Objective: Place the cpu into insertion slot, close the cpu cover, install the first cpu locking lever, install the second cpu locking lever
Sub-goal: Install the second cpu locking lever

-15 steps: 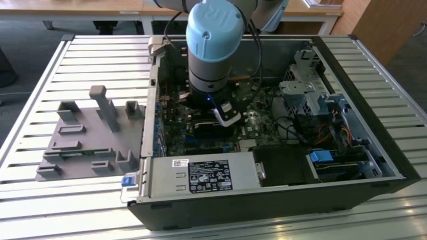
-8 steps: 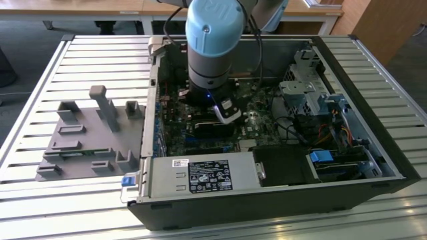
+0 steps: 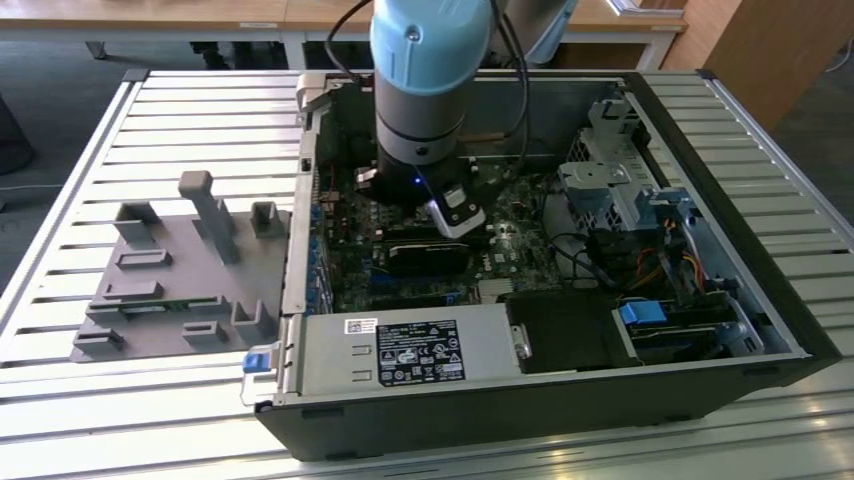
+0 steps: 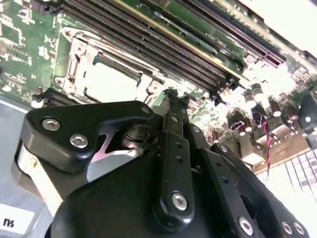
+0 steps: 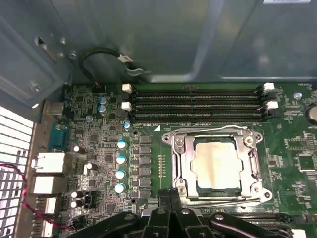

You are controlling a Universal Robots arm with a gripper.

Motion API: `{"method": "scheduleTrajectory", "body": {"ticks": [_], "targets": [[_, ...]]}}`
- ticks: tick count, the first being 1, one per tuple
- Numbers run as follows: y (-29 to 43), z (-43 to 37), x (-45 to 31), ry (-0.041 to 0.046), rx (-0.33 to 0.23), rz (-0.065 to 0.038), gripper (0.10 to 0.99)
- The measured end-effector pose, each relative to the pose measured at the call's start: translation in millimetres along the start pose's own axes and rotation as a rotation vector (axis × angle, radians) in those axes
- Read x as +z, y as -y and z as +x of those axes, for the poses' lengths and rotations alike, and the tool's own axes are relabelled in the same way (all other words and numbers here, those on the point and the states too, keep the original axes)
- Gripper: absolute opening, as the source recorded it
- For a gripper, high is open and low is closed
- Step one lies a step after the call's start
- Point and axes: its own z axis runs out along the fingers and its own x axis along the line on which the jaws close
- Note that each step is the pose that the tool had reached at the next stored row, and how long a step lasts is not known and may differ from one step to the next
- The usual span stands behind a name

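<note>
Arm reaches down into the open computer case (image 3: 747, 300) on the slatted desk (image 3: 80, 420). Claw (image 5: 171, 196) fingers pressed together, holding nothing, tips at the edge of the insertion slot (image 5: 171, 148) on the green motherboard (image 5: 148, 134). The cpu (image 5: 218, 166) sits in the slot; the cpu cover (image 5: 181, 163) lies closed over it, framing its silvery top. Memory slots (image 5: 198, 104) run just beside the socket.

arm (image 3: 422, 90) upright, gripper (image 5: 171, 194) pointed down, fingers pressed together
</note>
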Motion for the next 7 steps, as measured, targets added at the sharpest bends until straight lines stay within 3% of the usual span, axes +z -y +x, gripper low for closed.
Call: {"method": "scheduleTrajectory", "body": {"ticks": [4, 7], "targets": [[-2.3, 0.1, -6.8, -0.0001, 0.0, 0.0, 0.106], [-2.3, 0.0, -6.9, 0.0, 0.0, 0.0, 0.106]]}}
